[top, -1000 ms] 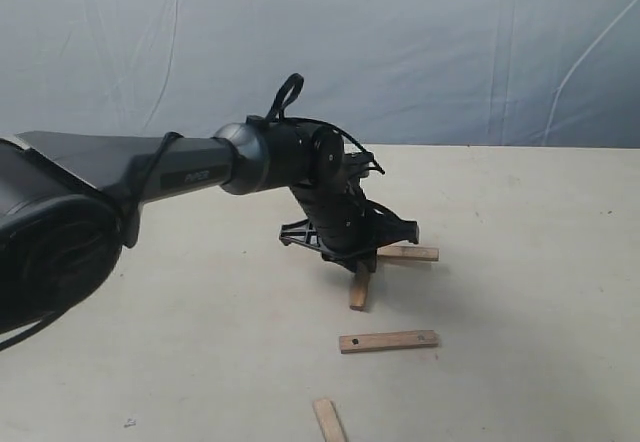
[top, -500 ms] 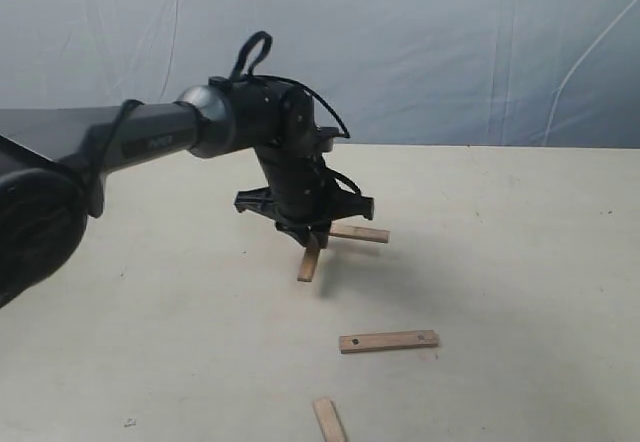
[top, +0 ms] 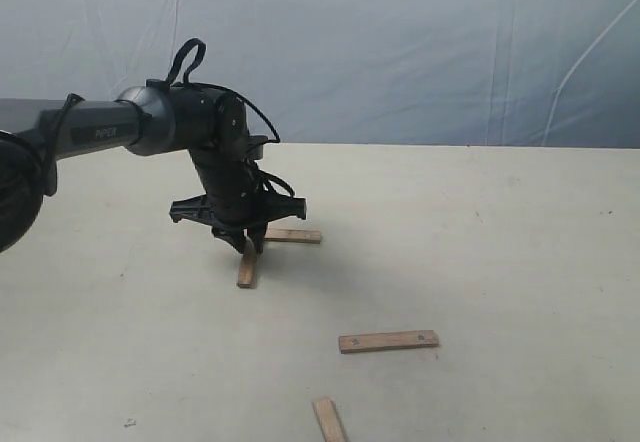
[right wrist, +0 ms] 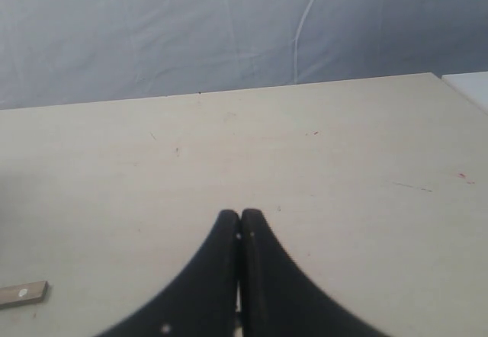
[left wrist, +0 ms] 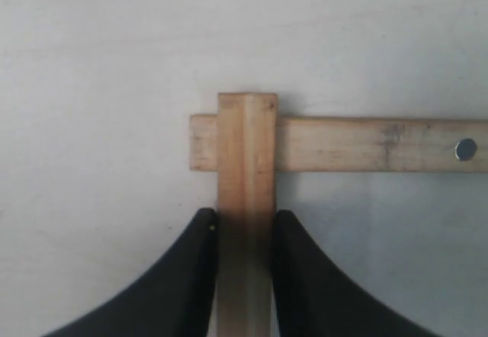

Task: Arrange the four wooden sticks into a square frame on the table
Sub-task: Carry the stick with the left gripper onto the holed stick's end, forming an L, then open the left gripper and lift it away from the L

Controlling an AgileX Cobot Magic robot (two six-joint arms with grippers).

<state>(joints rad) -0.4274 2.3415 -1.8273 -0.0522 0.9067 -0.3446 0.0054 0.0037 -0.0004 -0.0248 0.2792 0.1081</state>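
Note:
My left gripper (top: 250, 242) (left wrist: 245, 219) is shut on a wooden stick (left wrist: 245, 162) (top: 246, 267), which crosses over the end of a second stick (left wrist: 366, 145) (top: 294, 234) at a right angle; the pair forms an L on the pale table (top: 500, 242). A third stick (top: 388, 341) lies flat nearer the front, with dark holes at its ends. The fourth stick (top: 327, 419) is cut off by the front edge of the exterior view. My right gripper (right wrist: 240, 219) is shut with nothing in it; it does not show in the exterior view. One stick end (right wrist: 23, 293) shows in the right wrist view.
A blue-grey sheet (top: 400, 42) hangs behind the table's far edge. The left arm (top: 100, 132) reaches in from the left above the table.
My left gripper has travelled leftwards across the table, taking the two joined sticks with it. The two loose sticks at the front have stayed put.

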